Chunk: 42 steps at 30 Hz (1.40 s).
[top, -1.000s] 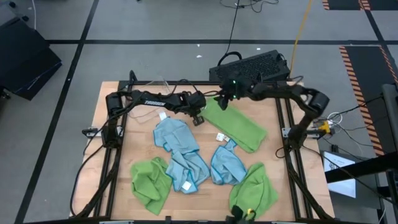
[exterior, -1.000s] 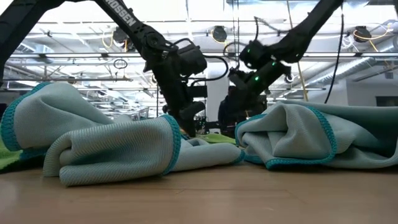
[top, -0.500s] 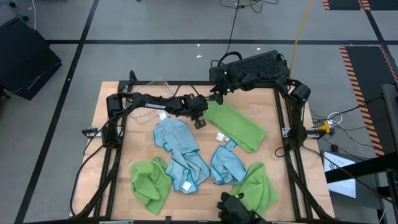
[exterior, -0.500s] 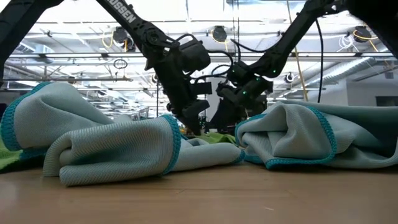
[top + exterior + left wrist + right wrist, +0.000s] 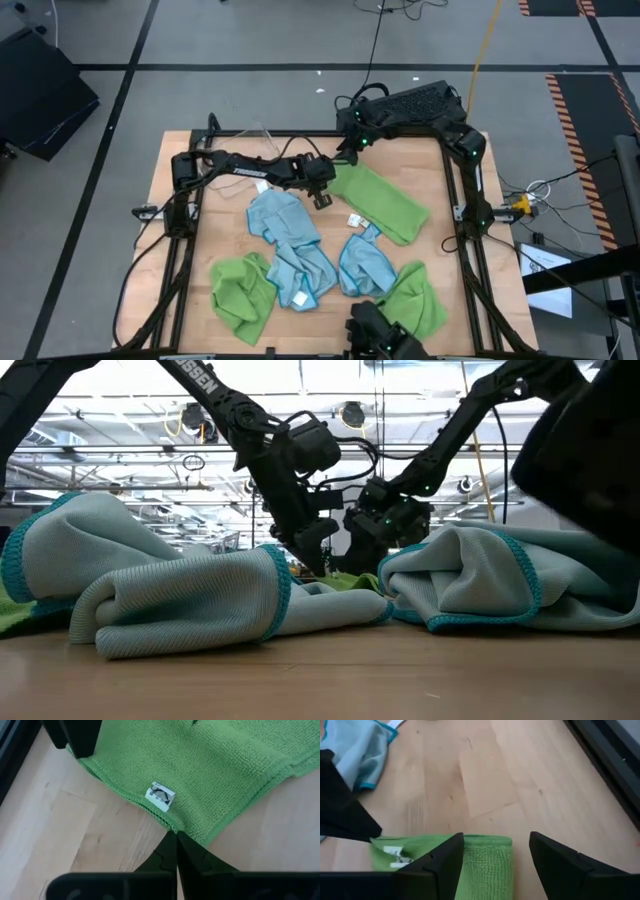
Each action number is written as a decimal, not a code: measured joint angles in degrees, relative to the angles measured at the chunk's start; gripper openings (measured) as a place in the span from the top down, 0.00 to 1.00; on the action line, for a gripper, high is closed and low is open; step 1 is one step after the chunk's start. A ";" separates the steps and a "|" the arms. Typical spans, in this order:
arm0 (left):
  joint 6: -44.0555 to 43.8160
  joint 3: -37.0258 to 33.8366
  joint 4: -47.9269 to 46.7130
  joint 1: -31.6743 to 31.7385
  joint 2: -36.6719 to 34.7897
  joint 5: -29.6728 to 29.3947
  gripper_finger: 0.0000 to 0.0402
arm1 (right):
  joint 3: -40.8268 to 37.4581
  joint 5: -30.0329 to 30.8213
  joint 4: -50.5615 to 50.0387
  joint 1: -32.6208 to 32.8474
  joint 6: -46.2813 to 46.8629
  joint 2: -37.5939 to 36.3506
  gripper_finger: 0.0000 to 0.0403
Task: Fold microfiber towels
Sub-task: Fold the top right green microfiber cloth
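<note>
At one o'clock your folded green towel (image 5: pixel 382 202) lies: left gripper (image 5: pixel 322 195) pinched on its corner, right gripper (image 5: pixel 349 152) spread, empty; five towels remain crumpled.

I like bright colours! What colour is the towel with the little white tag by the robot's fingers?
Lime green towel; the left wrist view shows it best.

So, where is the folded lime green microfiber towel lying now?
In the high view the folded lime green microfiber towel lies on the table's far right part, between the left gripper at its corner and the right gripper.
</note>
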 joint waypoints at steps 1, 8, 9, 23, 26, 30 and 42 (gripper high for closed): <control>-0.08 0.00 -0.01 0.00 0.00 -0.01 1.00 | 0.33 0.01 -0.15 0.00 0.00 0.34 0.46; -0.34 0.00 -0.28 0.02 0.00 -0.03 0.99 | 0.50 -1.21 -7.41 0.00 -2.28 0.06 0.56; -0.34 0.00 -0.27 0.02 0.00 -0.03 0.99 | 0.50 -1.21 -7.77 0.00 -2.72 0.06 0.59; 0.34 0.00 -1.79 0.01 -0.01 -4.06 0.99 | 0.42 1.79 -10.03 0.42 -4.26 -2.07 0.99; 1.08 0.00 -2.87 0.22 -0.07 -6.65 0.99 | 0.43 1.99 -13.79 0.42 -4.02 -4.50 0.99; 2.45 0.05 -2.72 0.45 -2.61 -7.14 0.99 | -1.19 8.34 -16.98 1.84 -3.20 -9.36 0.99; 15.19 0.09 4.31 1.33 -13.03 -11.07 0.99 | -22.37 16.73 -7.25 6.94 9.90 -35.96 1.00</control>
